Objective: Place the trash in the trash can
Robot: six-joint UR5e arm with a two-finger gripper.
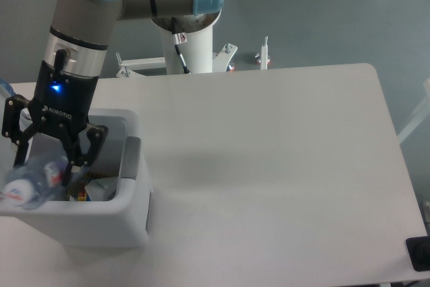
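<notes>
A white table (pixel 282 166) with rounded corners fills most of the view, and a grey floor (pixel 322 11) is seen beyond its far edge. A white pedestal (pixel 191 52) carrying the arm is mounted behind the table, with small metal brackets (pixel 263 55) beside it on the floor. A dark object (pixel 419 253) is cut off at the lower right corner.

At the table's left end the trash can (pixel 101 223) is placed, a white bin with a grey tab (pixel 130 158) on its right rim. The gripper (pixel 41 169) is positioned over the bin's opening, its black fingers (pixel 79 156) still above the rim. The crushed bottle (pixel 30 183) is seen between the fingers, blurred, above the left part of the bin; whether it is gripped or loose cannot be told. Other scraps (pixel 97 187) are seen lying inside the bin to the right of the bottle, partly hidden by the gripper. Whether the folded paper card is among them cannot be made out.
</notes>
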